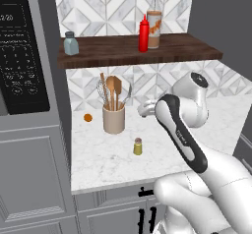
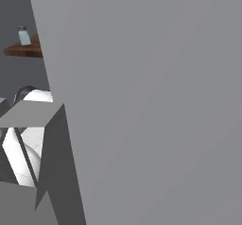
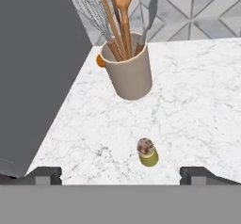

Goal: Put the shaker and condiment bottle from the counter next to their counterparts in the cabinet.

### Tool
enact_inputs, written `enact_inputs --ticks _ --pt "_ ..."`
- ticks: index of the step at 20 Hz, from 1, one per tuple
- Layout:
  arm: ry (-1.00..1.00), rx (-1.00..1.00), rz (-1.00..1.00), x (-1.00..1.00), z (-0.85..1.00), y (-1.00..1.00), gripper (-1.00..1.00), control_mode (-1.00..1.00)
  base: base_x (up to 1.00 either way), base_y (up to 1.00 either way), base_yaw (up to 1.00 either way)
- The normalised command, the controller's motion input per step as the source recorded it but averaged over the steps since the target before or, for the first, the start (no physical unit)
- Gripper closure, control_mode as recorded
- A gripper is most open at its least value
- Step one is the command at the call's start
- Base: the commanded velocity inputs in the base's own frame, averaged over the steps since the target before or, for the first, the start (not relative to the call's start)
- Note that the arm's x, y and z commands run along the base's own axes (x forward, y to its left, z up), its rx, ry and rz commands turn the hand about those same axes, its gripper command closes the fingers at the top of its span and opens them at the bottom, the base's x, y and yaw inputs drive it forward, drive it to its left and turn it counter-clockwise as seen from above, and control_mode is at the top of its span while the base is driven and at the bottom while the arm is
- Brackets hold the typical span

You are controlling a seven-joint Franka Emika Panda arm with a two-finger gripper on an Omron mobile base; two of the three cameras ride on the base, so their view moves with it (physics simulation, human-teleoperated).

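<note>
The shaker (image 3: 148,152) stands upright on the counter (image 3: 197,105), well away from the wide-spread fingers of the empty tool (image 3: 120,175).

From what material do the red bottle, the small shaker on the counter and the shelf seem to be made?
Red bottle: probably plastic, uniform glossy red. Shaker: yellow-green body, maybe glass or plastic; speckled cap, possibly metal. Shelf: dark brown wood, grain streaks visible.

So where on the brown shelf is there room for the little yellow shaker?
The shelf is bare between the blue-grey shaker at its left end and the red bottle. It is crowded where the red bottle stands against the tall clear bottle. The yellow shaker is on the counter.
</note>
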Motion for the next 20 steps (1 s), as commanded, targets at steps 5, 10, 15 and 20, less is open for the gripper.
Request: enact_inputs --ticks 5,10,15,20 --pt "0.04 -0.12 0.01 0.00 -0.23 0.00 -1.00 -1.00 0.00 0.00 0.00" --pt "0.00 -0.09 0.00 0.00 -0.16 0.00 -1.00 -1.00 0.00 0.00 0.00" --pt "0.00 -0.04 0.00 -0.14 -0.09 0.00 -1.00 -1.00 0.00 0.00 0.00" --pt "0.00 -0.02 0.00 -0.24 -0.11 0.00 -1.00 -1.00 0.00 0.00 0.00"
